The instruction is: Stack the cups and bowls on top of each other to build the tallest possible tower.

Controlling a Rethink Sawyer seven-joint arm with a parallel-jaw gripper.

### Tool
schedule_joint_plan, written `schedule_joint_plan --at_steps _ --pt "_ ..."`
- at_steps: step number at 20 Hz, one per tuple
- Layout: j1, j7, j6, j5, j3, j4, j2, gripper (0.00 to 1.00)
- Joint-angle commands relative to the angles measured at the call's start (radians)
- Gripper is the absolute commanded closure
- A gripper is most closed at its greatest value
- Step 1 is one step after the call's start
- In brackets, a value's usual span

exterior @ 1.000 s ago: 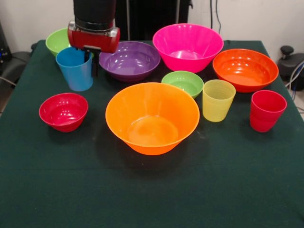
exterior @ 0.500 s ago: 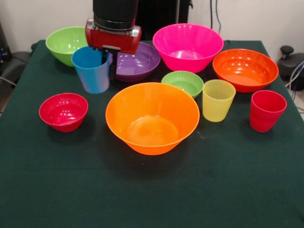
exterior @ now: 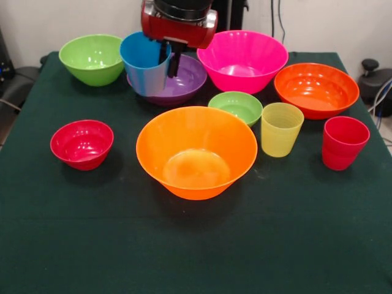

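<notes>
- Gripper (exterior: 169, 61) pinches the blue cup (exterior: 146, 64) by its rim, one finger inside and one outside, holding it off the table (exterior: 73, 245).
- Blue cup hangs in front of the purple bowl (exterior: 182, 79), between the lime bowl (exterior: 93, 58) and pink bowl (exterior: 242, 60).
- Yellow-green cup (exterior: 281, 128) and red cup (exterior: 344, 142) stand apart, right of the big orange bowl (exterior: 196, 151).
- Small green bowl (exterior: 236, 107), red-orange bowl (exterior: 316, 89) and small red bowl (exterior: 82, 144) sit unstacked.

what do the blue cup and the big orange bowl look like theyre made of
Blue cup: probably thin translucent plastic; the purple bowl behind tints its lower wall.

Big orange bowl: likely glossy moulded plastic; its floor carries a soft bright reflection and the rim glows as if light passes through.

Neither looks like glass or ceramic, though that cannot be confirmed from looks alone.
</notes>
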Motion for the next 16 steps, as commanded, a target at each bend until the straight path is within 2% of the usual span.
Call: schedule_joint_plan --at_steps 1,5,9,16 --pt "0.085 0.208 0.274 0.04 -0.022 -0.239 0.077 1.0" --pt "0.119 0.268 0.315 0.067 -0.029 -0.303 0.124 1.0" --pt "0.138 0.332 0.266 0.106 -0.031 -0.314 0.17 1.0" --pt "0.201 0.474 0.119 0.146 -0.066 -0.307 0.243 1.0"
